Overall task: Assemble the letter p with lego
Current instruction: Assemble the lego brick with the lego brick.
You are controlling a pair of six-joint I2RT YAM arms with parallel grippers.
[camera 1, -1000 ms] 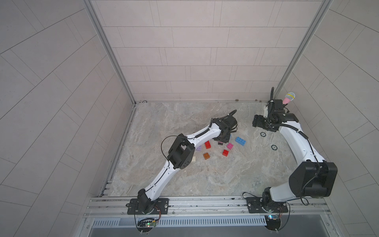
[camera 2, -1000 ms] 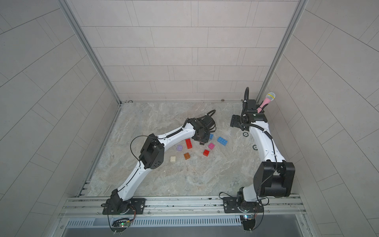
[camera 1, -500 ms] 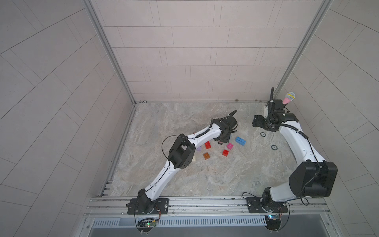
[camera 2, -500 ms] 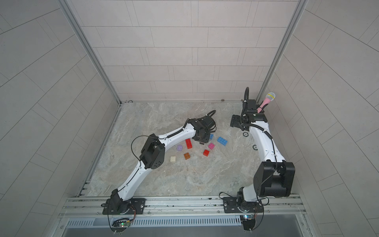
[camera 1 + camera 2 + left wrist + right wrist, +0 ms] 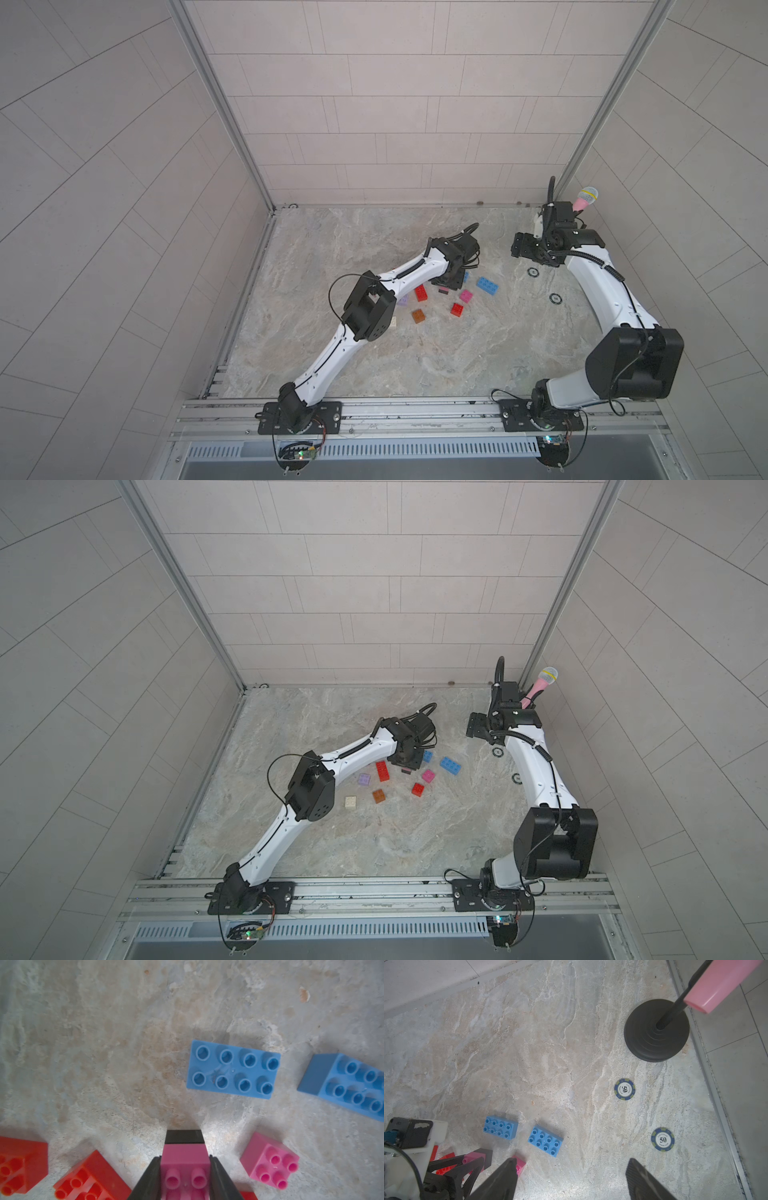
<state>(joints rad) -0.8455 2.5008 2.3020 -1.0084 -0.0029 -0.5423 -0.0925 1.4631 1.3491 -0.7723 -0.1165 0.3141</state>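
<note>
The left gripper (image 5: 184, 1160) pinches a glossy pink studded brick (image 5: 184, 1152) joined to a smooth black brick (image 5: 184, 1136); the right gripper (image 5: 572, 1160) keeps its fingers (image 5: 500, 1180) wide apart.

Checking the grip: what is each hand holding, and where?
Left hand pinches the pink brick by its two opposite sides; right hand holds nothing.

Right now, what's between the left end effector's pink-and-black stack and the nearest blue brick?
Only bare tabletop, seen in the left wrist view, between the stack and the blue brick.
</note>
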